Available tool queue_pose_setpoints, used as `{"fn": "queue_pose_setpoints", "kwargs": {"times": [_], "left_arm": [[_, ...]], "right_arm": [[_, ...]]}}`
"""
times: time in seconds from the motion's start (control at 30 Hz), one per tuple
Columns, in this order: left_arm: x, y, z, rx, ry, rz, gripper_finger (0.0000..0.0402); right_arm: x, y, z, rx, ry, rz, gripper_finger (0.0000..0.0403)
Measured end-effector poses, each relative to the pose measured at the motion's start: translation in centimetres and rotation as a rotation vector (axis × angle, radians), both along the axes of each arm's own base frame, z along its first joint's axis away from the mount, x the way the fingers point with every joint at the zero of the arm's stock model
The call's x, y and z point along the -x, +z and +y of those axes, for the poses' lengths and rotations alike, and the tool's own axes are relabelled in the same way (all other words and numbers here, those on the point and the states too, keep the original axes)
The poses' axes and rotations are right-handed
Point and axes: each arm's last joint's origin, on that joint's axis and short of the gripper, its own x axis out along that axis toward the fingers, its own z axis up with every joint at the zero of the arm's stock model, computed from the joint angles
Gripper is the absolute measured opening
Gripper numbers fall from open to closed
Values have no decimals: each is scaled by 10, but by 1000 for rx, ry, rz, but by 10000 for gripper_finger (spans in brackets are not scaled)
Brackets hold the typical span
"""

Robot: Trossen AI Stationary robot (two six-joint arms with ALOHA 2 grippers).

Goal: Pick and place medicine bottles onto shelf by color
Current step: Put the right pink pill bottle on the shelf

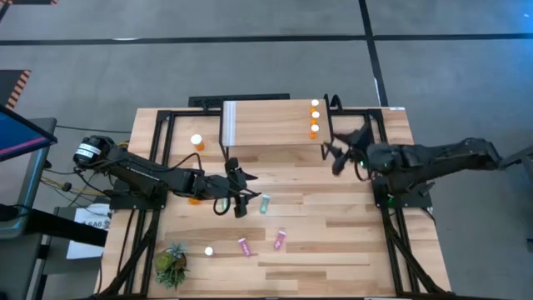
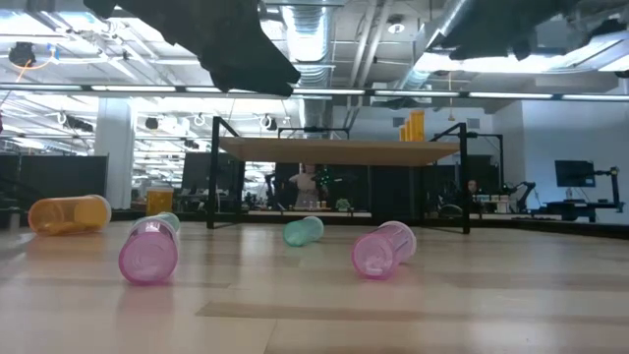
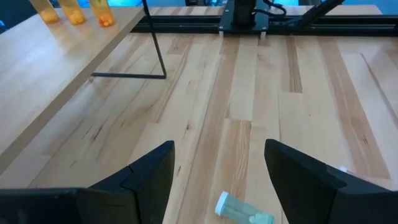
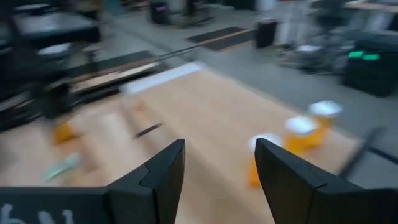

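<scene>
While the sorting is part done: three orange bottles [image 1: 315, 118] are seen standing in a row at one end of the shelf [image 1: 271, 121].
Left claw [image 1: 247, 194]: held spread and empty well above the desk [image 1: 333, 242], with the teal bottle [image 1: 264, 203] lying on its side just beyond the fingertips [image 3: 155, 168].
Right claw [image 1: 334, 155]: held released and empty beside the shelf's edge, near the orange row; nothing is gripped.
Loose bottles: two pink bottles [image 1: 243, 246] and [image 1: 280, 241] are lying on their sides nearer the desk's front edge; another orange bottle [image 1: 196, 142] is standing on the desk beyond the shelf's pale panel [image 1: 230, 122], and one is seen lying on its side in the low view [image 2: 69, 213].
Plant [image 1: 171, 263]: set at the front corner, well clear of the work.
Handling, as judged: the bottles are taken to be light, stiff plastic with smooth round walls, so rolling is expected when nudged.
Hold advised: the teal bottle is best pinched across its barrel near the middle, fingers square to its length, not on the cap.
</scene>
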Motion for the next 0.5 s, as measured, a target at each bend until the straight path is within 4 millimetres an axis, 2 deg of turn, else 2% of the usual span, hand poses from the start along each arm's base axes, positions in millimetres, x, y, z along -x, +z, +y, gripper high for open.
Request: {"fn": "queue_pose_setpoints", "kwargs": {"times": [0.23, 0.4, 0.5], "left_arm": [[0, -2, -2, 72, -53, 16, 238], [1, -3, -3, 130, -48, 27, 238], [5, -10, -2, 183, -2, 92, 238]], "right_arm": [[-13, -31, 54, 1, 242, 33, 205], [-27, -55, 87, 61, 278, 87, 200], [-37, -65, 95, 79, 268, 102, 198]]}}
